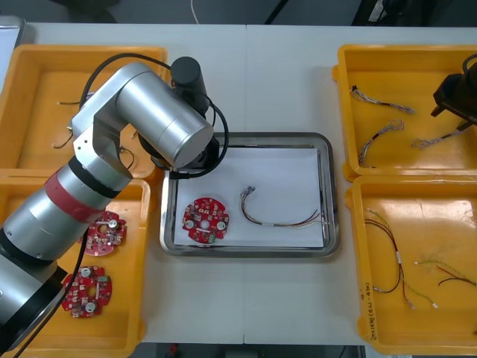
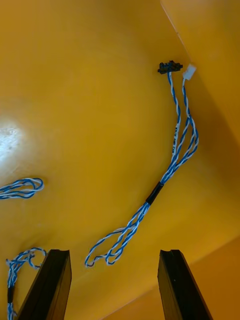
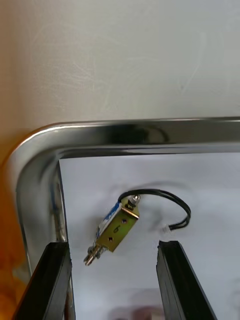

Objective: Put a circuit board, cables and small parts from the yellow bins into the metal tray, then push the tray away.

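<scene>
The metal tray (image 1: 326,190), white inside, holds a round red circuit board (image 1: 206,220) and a thin cable (image 1: 279,214). My left gripper (image 3: 114,282) hangs open over the tray's far left corner. A small metal part (image 3: 116,230) with a black lead lies loose on the white liner just beyond its fingers. In the front view the left arm covers that corner. My right gripper (image 2: 115,285) is open above the far right yellow bin (image 1: 417,63), over a twisted blue and white cable (image 2: 175,155) lying on the bin floor.
More blue and white cables (image 1: 378,139) lie in the far right bin. The near right bin (image 1: 447,339) holds red and yellow cables. Red circuit boards (image 1: 88,291) sit in the near left bin, and the far left bin (image 1: 37,82) holds small metal parts with black leads.
</scene>
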`<state>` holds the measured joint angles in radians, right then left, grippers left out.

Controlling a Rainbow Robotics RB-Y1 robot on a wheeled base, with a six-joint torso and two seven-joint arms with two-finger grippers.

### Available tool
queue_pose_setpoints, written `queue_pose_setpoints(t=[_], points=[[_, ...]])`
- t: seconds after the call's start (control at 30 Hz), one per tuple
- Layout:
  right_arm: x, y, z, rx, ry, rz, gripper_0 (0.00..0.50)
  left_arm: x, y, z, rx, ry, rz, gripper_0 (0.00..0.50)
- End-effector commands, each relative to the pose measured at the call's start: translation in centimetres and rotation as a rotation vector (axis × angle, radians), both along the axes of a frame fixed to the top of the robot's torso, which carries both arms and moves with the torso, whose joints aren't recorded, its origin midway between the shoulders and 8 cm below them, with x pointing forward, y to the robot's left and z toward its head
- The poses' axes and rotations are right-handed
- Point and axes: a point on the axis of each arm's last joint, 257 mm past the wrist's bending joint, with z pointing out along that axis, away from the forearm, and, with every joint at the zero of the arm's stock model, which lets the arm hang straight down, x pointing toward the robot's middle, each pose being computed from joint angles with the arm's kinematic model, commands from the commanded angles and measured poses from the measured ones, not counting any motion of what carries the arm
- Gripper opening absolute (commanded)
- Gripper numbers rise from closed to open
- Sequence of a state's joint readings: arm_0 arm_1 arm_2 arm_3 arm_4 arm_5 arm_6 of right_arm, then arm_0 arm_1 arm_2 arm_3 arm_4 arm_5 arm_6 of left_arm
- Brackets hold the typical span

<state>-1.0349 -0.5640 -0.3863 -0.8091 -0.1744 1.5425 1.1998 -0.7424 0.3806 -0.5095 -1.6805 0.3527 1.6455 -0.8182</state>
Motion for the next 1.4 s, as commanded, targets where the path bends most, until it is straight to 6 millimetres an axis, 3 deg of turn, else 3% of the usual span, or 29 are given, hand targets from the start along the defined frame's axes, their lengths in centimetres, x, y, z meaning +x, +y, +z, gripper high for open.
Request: queue_pose_setpoints(t=[0.03, 0.43, 0.6, 0.93, 1.4], points=[[1.1, -2.5, 3.7, -0.004, -0.079, -0.073, 0.500, -1.3, -1.8, 2.4, -0.050, -0.031, 0.010, 0.500], [0.6, -3.3, 0.8, 0.008, -0.076, -0.077, 0.500, -2.2, 1.4, 7.9, -0.087, -0.071, 0.047, 0.500], [0.6, -3.4, -0.7, 0.035, -0.093, -0.080, 0.500, -2.9, 4.1, 10.1, -0.098, -0.066, 0.067, 0.500], [-0.2, -4.1, -3.2, 0.041, -0.083, -0.088, 0.500, -2.0, 9.4, 15.0, -0.113, -0.134, 0.027, 0.500], [0.2, -4.5, -4.3, 0.024, -0.108, -0.099, 0.500, -0.7, 16.4, 16.3, -0.038, -0.123, 0.008, 0.500]])
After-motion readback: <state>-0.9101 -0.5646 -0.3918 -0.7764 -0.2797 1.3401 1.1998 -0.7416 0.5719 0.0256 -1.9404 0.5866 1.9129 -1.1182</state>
